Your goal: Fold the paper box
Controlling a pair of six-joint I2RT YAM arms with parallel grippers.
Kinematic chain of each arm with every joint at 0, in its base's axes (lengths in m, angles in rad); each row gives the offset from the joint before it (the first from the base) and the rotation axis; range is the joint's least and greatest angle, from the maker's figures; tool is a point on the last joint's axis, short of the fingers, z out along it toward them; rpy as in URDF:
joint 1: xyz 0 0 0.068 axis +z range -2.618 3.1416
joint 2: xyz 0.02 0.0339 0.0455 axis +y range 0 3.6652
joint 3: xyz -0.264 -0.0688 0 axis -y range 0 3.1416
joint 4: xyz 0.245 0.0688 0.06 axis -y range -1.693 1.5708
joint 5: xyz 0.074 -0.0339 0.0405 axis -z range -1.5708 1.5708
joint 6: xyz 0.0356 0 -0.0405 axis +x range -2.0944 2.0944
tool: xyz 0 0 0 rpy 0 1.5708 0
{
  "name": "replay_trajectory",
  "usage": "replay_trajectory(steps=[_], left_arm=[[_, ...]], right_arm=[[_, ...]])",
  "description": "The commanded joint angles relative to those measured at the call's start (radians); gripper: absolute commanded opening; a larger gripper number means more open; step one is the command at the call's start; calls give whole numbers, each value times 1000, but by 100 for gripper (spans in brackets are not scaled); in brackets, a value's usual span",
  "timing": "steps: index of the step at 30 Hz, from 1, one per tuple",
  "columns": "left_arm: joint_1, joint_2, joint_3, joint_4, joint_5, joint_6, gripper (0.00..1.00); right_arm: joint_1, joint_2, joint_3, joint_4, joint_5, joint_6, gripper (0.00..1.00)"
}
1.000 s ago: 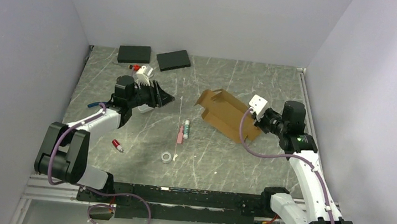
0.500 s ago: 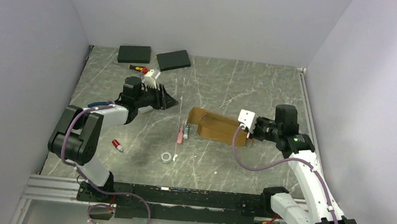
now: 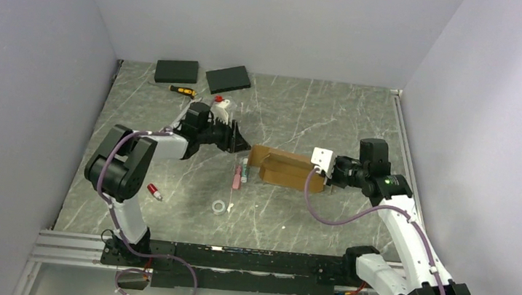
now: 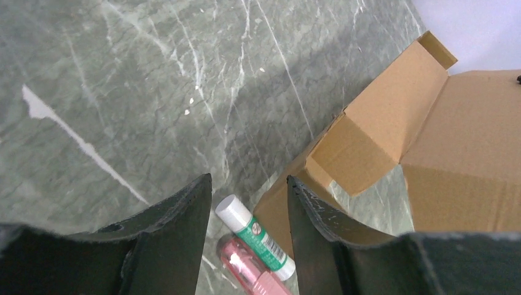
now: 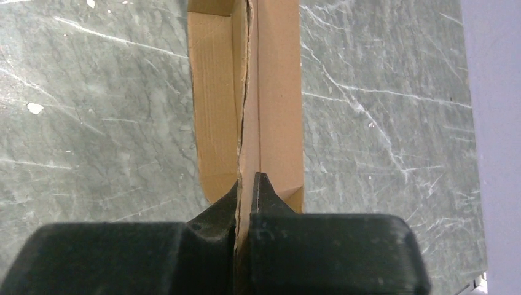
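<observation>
The paper box (image 3: pixel 281 167) is brown cardboard, part-folded, lying on the table's middle right with its open side up. My right gripper (image 3: pixel 327 175) is shut on the upright cardboard wall at the box's right end; in the right wrist view the fingers (image 5: pixel 247 179) pinch that thin edge of the box (image 5: pixel 270 92). My left gripper (image 3: pixel 241 142) stands open just off the box's left end. Seen from the left wrist, its open fingers (image 4: pixel 249 181) hold nothing, with the box's corner flap (image 4: pixel 362 147) beyond the right finger.
A green-and-white glue stick (image 4: pixel 258 239) and a pink tube (image 4: pixel 246 270) lie against the box's left end. Two black slabs (image 3: pixel 177 71) (image 3: pixel 228 79) sit at the back, a screwdriver (image 3: pixel 178 90) near them. A tape roll (image 3: pixel 219 207) and a small red item (image 3: pixel 154 192) lie nearer.
The right gripper has swung the box down from a slant to lie low, shifting it left. The left gripper has travelled right, up to the box's left end.
</observation>
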State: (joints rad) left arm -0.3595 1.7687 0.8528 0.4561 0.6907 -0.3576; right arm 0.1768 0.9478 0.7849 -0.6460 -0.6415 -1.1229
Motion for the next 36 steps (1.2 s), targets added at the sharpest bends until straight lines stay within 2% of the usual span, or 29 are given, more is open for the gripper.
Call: replay_trajectory(steps=[1,25,36], left_arm=[[-28,27,73,-51,24,106,54],[-39,62,42,24,206,203,56],[-49,75,48,21,228,214,57]], right_arm=[[-1,10,35,-10,-66,16,0],[-20,88,93,-27,-85,107,0],[-20,101,99,-4,-78,164,0]])
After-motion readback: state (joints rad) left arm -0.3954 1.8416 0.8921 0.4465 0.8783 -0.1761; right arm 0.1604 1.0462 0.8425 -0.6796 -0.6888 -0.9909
